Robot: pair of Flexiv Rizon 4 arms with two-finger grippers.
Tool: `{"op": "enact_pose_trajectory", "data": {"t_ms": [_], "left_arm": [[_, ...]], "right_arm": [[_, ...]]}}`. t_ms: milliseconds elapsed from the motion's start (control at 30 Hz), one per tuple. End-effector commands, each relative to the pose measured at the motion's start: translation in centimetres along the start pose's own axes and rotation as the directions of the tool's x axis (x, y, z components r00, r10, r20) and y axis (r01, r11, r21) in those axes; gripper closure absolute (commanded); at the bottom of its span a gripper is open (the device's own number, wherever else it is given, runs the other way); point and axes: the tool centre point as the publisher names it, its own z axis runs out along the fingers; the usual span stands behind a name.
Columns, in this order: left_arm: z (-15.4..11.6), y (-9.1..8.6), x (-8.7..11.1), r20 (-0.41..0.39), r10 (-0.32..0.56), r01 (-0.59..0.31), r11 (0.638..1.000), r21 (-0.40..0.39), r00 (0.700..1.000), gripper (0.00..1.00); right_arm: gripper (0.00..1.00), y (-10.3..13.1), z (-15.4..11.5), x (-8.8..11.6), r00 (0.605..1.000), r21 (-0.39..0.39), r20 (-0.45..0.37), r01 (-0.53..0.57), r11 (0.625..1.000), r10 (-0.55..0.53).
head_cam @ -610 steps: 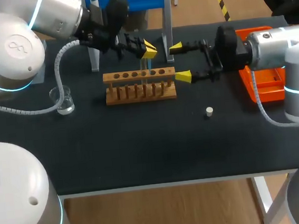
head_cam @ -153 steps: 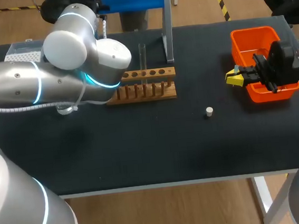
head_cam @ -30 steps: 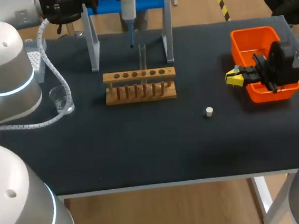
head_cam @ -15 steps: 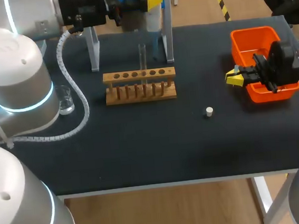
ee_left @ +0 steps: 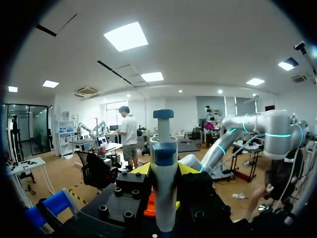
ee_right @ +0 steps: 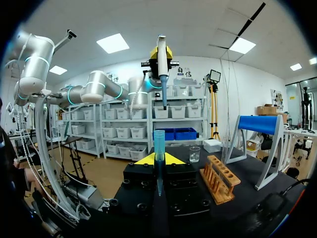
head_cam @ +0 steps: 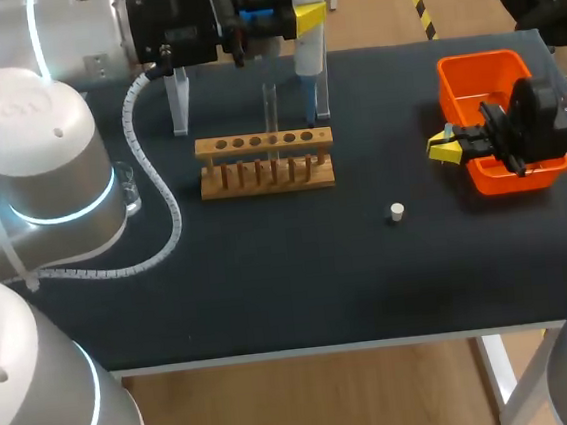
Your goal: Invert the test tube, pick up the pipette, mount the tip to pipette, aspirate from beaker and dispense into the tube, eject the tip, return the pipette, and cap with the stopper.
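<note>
High over the table's back, my left gripper (head_cam: 300, 12) is shut on the white and blue pipette (head_cam: 308, 57), which hangs upright beside the clear test tube (head_cam: 270, 106) standing in the wooden rack (head_cam: 266, 162). The left wrist view shows the pipette (ee_left: 164, 163) held between the yellow fingers of that gripper (ee_left: 163, 171). My right gripper (head_cam: 445, 147) is by the orange bin (head_cam: 492, 77), shut on a blue pipette tip (ee_right: 158, 144) that stands upright between its fingers. A white stopper (head_cam: 396, 212) lies on the mat. The beaker (ee_right: 194, 153) stands to the left of the rack (ee_right: 221, 177).
The pipette stand's legs (head_cam: 180, 104) rise behind the rack, with its blue bar (ee_right: 259, 124) across the top. My left arm's body and hose (head_cam: 150, 185) cover the table's left part and most of the beaker.
My left arm has carried the pipette to the right, from over the stand's middle to its right leg. The right arm has moved to the orange bin.
</note>
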Motion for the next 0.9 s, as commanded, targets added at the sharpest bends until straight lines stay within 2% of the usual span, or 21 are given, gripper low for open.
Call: {"op": "enact_pose_trajectory", "data": {"t_ms": [33, 333, 900], "left_arm": [[0.14, 0.33, -0.34, -0.010, -0.005, 0.005, 1.000, -0.004, 1.000, 1.00], [0.14, 0.59, -0.35, -0.020, 0.017, -0.017, 1.000, 0.014, 1.000, 1.00], [0.04, 0.66, -0.20, -0.040, 0.032, -0.032, 0.999, -0.008, 0.999, 1.00]], "right_arm": [[1.00, 0.07, -0.03, 0.10, 1.000, 0.002, 0.001, 0.000, 1.000, 0.000], [1.00, 0.07, -0.03, 0.10, 1.000, 0.002, 0.001, 0.000, 1.000, 0.000], [1.00, 0.07, -0.03, 0.10, 1.000, 0.002, 0.001, 0.000, 1.000, 0.000]]}}
